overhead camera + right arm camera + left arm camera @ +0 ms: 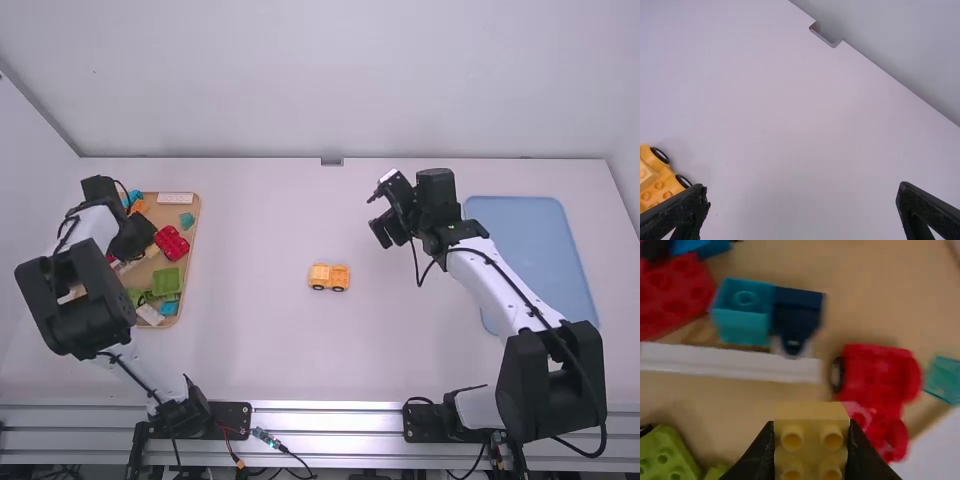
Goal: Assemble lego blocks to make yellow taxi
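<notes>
- Nearest the arm bases, some lime-green plastic blocks (165, 281) lie on the near side of the left tool (811, 424).
- The small orange plastic car base with black wheels (329, 278) stands on the white counter (250, 350). It is well apart from the left tool, to its right and slightly nearer the bases. Its long axis runs roughly left to right, and a paler block sits on top.
- The left tool is over the light-brown tray (900, 280), clamped on opposite sides of a yellow studded plastic block (811, 409).
- Just right of the left tool lies a bright red plastic vehicle piece (172, 242).
- The right tool (803, 192) has its fingers wide apart, nothing between them, above the counter. The car base lies to its left and nearer the bases, so this tool is the closer one.
- Since the left tool has the yellow block, the next move probably carries it rightward; its studs should line up with the car's long axis.
</notes>
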### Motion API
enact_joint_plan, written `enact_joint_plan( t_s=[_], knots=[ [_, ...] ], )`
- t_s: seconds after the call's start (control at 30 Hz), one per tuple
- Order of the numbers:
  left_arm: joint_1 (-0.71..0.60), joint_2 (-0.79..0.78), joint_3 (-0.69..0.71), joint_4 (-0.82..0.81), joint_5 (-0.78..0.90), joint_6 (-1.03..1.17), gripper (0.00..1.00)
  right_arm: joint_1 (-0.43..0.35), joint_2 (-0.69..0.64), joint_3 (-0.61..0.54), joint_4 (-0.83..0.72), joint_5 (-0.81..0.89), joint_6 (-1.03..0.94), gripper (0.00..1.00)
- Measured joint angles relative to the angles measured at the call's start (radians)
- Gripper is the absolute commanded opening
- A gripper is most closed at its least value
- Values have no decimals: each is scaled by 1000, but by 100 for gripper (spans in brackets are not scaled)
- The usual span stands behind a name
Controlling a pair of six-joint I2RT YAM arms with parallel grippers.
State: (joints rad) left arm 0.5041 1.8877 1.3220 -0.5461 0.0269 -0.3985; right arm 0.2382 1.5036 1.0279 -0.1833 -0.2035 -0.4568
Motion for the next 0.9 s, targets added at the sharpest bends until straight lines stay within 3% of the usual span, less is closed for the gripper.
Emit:
enact_joint_plan(
  t_s=[0.27,0.4,0.63,0.9],
  knots=[
    [-244,-1,40,73,23,197,2,-3,0,0,45,51,113,99],
    [-467,-7,40,122,121,412,2,-36,0,0,47,110,225,99],
    [-905,-13,39,160,138,753,1,-179,-26,0,-49,148,394,99],
    [-1180,-13,39,151,226,1065,2,-344,-110,0,-207,245,489,99]
  ],
)
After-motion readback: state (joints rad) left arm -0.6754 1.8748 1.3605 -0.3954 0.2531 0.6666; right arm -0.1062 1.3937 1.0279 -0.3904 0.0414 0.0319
